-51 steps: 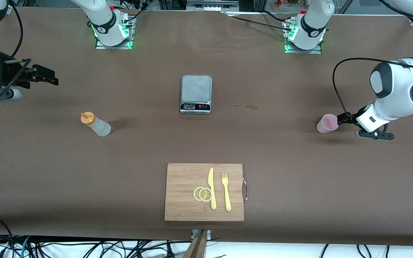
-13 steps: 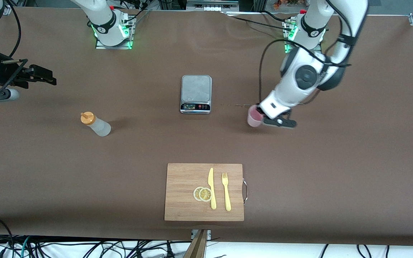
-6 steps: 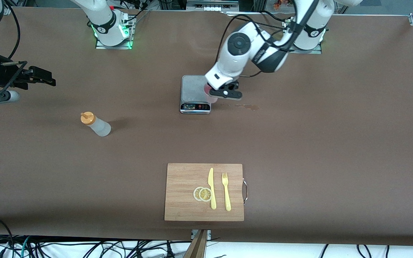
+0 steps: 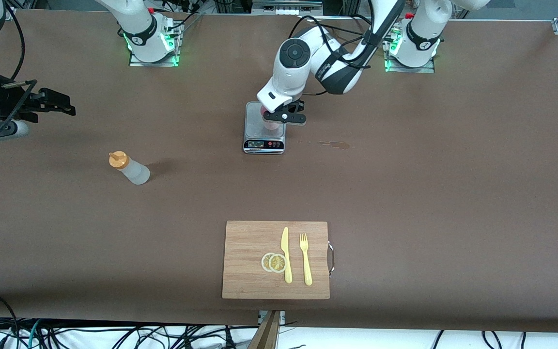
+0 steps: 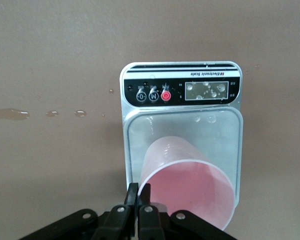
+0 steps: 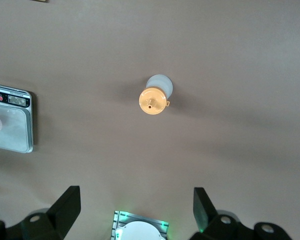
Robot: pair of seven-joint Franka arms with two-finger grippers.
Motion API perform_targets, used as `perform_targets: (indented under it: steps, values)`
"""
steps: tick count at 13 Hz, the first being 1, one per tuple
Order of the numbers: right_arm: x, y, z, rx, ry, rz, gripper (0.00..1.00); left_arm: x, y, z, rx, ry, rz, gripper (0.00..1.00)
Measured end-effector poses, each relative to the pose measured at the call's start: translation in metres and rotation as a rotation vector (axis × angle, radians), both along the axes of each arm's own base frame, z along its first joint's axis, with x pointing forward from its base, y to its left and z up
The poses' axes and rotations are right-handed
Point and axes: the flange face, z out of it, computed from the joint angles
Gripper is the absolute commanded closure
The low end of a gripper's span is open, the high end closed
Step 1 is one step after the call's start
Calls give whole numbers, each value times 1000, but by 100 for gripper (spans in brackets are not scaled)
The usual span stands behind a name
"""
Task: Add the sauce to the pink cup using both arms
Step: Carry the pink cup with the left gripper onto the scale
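The pink cup (image 5: 187, 187) is pinched at its rim by my left hand (image 5: 138, 205), fingers clamped together on the wall, and it sits over the steel platform of the scale (image 5: 181, 120). From the wrist view I cannot tell for sure whether its base is touching the platform or just above it. In the front view the cup (image 4: 271, 124) is mostly hidden under my left hand (image 4: 281, 116), which reaches in from the left arm's base.

The sauce (image 4: 129, 167) stands upright on the desk (image 4: 429, 194), well apart from the scale (image 4: 265, 127), toward the right arm's end. My right hand (image 6: 135, 205) waits high over that end, fingers spread wide apart, holding nothing, with the bottle's orange cap (image 6: 153, 100) below it.

Nearer the front camera lies a cutting board (image 4: 250, 252) with lemon slices (image 4: 273, 262), a knife (image 4: 286, 254) and a fork (image 4: 305, 259).
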Motion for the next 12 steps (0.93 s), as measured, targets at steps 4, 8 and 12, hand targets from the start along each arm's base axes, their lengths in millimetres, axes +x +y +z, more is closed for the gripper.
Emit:
perform_targets:
  steps: [4,8,12]
  values:
    - [0,1,0,6,1,23,0,-4,-15,-5,1,7,18,30]
    - [-6,8,-6,66,49,189,0,7,-20,2,-18,-6,30,0]
    - [-4,9,-20,201,42,495,0,64,-5,83,-29,-15,8,0]
